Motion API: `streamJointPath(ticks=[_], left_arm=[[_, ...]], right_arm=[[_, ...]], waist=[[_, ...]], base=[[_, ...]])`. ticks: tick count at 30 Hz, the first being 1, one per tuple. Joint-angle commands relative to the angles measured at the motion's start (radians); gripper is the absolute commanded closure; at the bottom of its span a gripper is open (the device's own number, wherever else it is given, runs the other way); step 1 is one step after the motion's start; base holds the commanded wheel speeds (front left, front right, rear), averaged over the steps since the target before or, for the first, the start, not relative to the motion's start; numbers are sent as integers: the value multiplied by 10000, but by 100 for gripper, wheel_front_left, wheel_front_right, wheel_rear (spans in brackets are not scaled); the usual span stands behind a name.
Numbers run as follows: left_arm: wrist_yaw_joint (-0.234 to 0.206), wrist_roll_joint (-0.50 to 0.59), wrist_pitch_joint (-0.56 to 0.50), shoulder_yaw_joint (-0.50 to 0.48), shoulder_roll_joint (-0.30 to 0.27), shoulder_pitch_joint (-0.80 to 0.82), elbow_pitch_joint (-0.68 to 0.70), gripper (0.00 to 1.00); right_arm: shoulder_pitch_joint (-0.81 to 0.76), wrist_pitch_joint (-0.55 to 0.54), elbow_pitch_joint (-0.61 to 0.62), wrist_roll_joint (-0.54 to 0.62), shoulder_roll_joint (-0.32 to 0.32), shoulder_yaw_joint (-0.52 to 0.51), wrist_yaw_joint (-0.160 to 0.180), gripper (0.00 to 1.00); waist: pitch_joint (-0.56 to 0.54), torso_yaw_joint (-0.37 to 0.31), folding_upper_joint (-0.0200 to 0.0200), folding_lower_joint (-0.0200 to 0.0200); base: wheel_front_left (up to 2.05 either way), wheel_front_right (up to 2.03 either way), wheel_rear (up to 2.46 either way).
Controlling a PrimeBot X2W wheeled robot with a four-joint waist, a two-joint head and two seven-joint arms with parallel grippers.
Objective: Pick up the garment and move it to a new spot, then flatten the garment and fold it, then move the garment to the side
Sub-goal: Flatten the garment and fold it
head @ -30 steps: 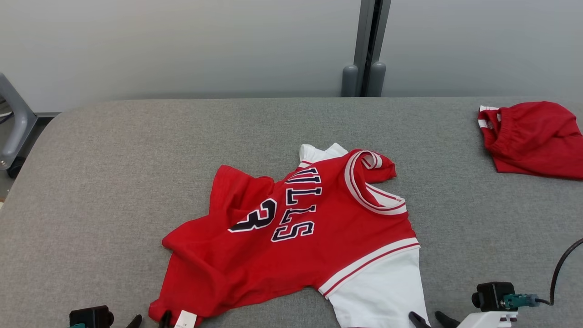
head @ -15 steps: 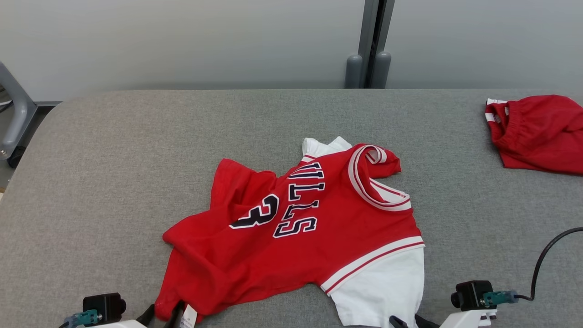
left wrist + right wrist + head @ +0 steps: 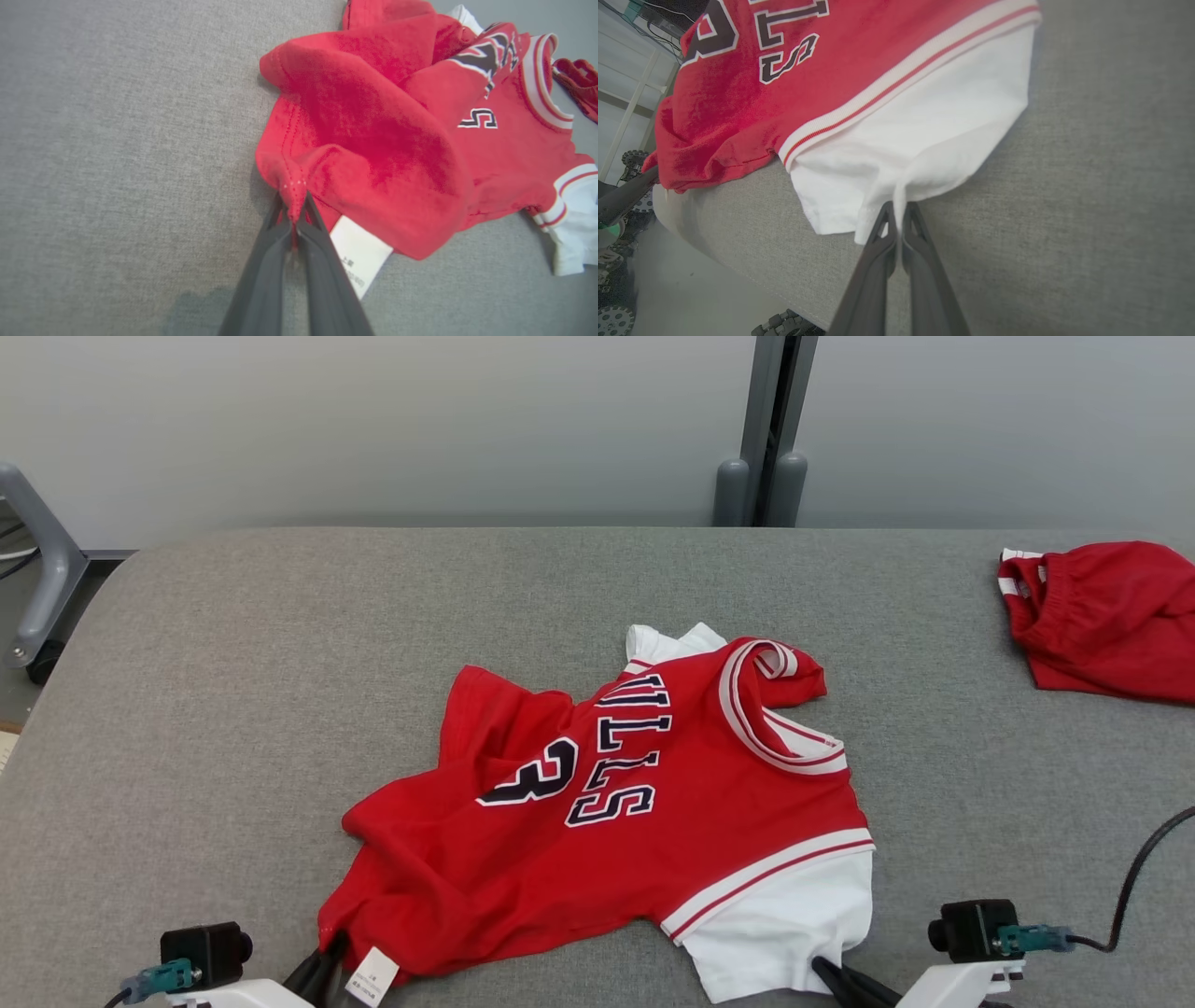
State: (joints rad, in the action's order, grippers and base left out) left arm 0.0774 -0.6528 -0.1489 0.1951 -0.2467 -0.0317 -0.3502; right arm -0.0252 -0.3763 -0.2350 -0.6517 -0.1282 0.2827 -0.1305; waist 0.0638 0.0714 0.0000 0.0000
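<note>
The garment (image 3: 616, 821) is a red jersey with a dark "3", dark lettering and white sleeves, lying crumpled near the front middle of the grey table (image 3: 233, 691). My left gripper (image 3: 327, 957) pinches the red hem corner at the lower left; in the left wrist view this gripper (image 3: 293, 212) is shut on a bunched fold of the garment (image 3: 373, 130), beside its white label (image 3: 359, 256). My right gripper (image 3: 826, 971) grips the white sleeve edge; in the right wrist view the same gripper (image 3: 897, 212) is shut on the white cloth of the garment (image 3: 924, 135).
A second red garment (image 3: 1106, 621) with an elastic band lies at the table's far right. A grey post (image 3: 770, 439) stands behind the table, and a grey frame (image 3: 42, 579) stands off the left end. The table's front edge (image 3: 738, 261) runs close under the sleeve.
Both grippers have closed on the garment, the left on the red hem corner, the right on the white sleeve edge. The head camera has shifted slightly; the garment lies much as before.
</note>
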Motion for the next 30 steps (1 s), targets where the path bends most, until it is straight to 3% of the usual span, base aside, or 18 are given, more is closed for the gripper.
streamJointPath(ticks=[1, 12, 18, 24, 30], left_arm=[[-107, 107, 63, -57, -153, -32, 273, 100], [-472, -139, -97, -298, -292, -682, 2428, 100], [-665, -15, -508, -205, -506, -726, 3706, 100], [-509, 145, -927, -70, -853, 145, 4226, 100], [-153, 378, -1298, -155, -1370, 2471, 3956, 100]], right_arm=[[114, 256, 120, -123, -164, -62, -7, 100], [-232, 1221, 1211, -1193, -684, -663, -7, 100], [-17, 1752, 1927, -1171, -890, -934, -7, 100], [1095, 2842, 2171, -913, -576, -1381, -7, 100], [3539, 3321, 1646, -457, -477, -1795, -7, 100]], waist=[[-42, 13, 0, 0], [-280, -41, 0, 0], [-280, -186, 0, 0], [94, -369, 0, 0], [1163, -445, 0, 0]], base=[[0, 0, 0], [0, 0, 0], [0, 0, 0], [0, 0, 0], [0, 0, 0]])
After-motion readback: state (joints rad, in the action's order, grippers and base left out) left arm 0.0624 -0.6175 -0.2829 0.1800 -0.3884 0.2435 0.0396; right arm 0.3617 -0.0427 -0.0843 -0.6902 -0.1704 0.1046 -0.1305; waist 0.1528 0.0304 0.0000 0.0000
